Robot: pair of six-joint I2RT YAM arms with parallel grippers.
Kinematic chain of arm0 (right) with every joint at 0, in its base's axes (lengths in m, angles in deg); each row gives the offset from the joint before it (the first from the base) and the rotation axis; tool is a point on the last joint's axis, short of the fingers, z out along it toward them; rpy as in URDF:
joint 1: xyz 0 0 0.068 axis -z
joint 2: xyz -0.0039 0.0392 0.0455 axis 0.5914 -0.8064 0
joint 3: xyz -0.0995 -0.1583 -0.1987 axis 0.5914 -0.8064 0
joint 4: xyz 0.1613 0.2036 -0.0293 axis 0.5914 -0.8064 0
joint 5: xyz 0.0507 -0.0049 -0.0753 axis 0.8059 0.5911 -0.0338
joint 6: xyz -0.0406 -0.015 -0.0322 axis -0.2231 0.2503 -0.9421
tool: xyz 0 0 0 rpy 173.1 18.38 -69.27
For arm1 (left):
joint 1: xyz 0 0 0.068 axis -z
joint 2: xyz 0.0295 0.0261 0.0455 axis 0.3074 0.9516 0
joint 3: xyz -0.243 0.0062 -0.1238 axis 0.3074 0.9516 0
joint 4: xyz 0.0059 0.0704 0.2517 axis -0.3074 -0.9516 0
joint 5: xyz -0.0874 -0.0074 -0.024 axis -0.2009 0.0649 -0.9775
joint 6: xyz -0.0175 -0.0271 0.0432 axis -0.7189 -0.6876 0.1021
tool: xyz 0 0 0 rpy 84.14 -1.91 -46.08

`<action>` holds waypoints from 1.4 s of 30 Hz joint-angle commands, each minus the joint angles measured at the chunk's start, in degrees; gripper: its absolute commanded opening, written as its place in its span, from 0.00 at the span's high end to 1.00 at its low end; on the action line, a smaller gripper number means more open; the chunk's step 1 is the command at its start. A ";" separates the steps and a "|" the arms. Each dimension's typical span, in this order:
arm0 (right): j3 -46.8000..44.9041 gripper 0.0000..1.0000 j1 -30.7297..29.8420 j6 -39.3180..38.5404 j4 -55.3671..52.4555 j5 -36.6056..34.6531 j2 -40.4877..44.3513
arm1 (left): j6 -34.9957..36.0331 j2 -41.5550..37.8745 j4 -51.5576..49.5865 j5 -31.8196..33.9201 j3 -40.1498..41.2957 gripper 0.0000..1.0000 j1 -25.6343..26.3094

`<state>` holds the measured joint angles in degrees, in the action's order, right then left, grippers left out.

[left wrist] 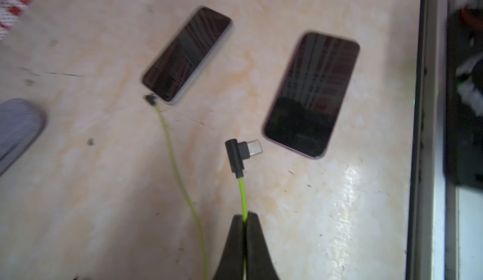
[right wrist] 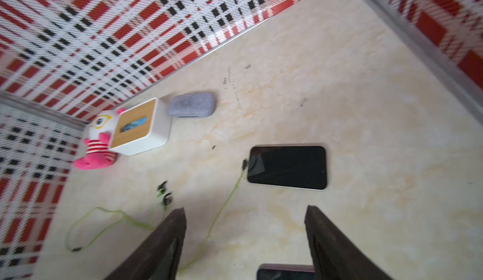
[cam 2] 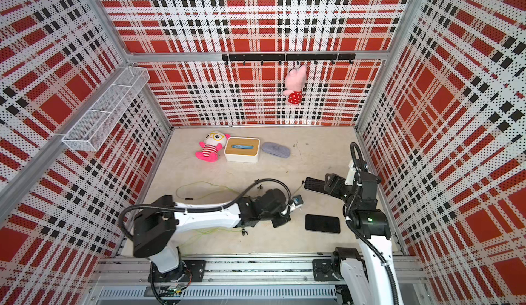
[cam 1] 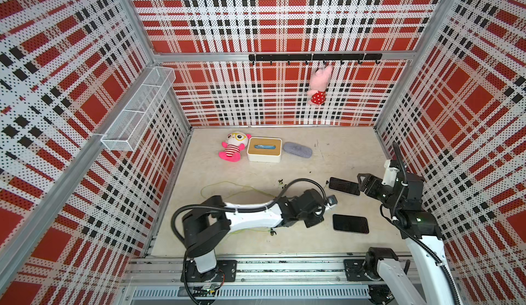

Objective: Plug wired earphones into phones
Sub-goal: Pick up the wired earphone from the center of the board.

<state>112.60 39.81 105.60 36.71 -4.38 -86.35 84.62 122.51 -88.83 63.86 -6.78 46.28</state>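
The left gripper (left wrist: 245, 217) was clamped on a green cable (left wrist: 243, 195) just behind its L-shaped plug (left wrist: 241, 153), whose connector pointed at the short end of the near phone (left wrist: 311, 96), close but apart. The right gripper (right wrist: 245, 208), jaws apart, faced the far phone (right wrist: 287, 167).

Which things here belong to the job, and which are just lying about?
Job: flat black glossy phone farther back; second black phone nearer; thin yellow-green earphone cable with black angled plug; second yellow-green cable.
Lying about: pink plush toy with yellow glasses; white box with wooden lid; grey oval fabric case; pink plush hanging from hooks; white wire mesh basket.
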 commanded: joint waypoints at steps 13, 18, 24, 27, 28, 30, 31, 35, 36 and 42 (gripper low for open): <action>-4.90 0.46 -26.68 20.56 37.61 21.34 -10.55 | -17.80 -17.18 33.25 0.75 17.23 1.00 -5.00; -3.96 0.54 -28.14 21.69 40.95 20.41 -14.21 | -16.78 -18.67 33.46 1.49 17.56 1.00 -4.68; -4.07 0.67 -28.34 21.57 40.85 19.06 -14.28 | -15.53 -20.58 33.43 2.76 19.05 1.00 -4.77; -4.14 0.75 -28.46 21.94 41.62 19.19 -14.13 | -14.91 -20.88 33.36 2.80 19.23 1.00 -4.75; -4.15 0.75 -28.57 22.05 42.06 19.44 -14.17 | -14.61 -20.97 33.34 2.82 19.26 1.00 -4.68; -3.86 0.76 -28.94 22.32 42.40 19.95 -14.48 | -14.16 -21.07 33.13 2.90 19.24 1.00 -4.68; -4.03 0.76 -29.02 22.76 43.04 20.11 -14.47 | -13.91 -21.07 32.93 3.13 19.23 1.00 -4.68; -4.00 0.76 -29.17 23.50 43.92 20.07 -14.72 | -13.24 -21.07 32.47 3.26 19.16 1.00 -4.64; -3.86 0.78 -29.24 23.55 43.85 20.03 -14.90 | -13.13 -21.12 32.38 3.28 19.15 1.00 -4.59; -3.46 0.84 -29.60 23.43 43.28 19.58 -15.02 | -12.40 -21.41 31.84 3.61 19.24 1.00 -4.42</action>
<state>107.20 10.74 128.53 78.68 15.44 -101.47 70.96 102.58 -57.10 66.59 12.12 41.45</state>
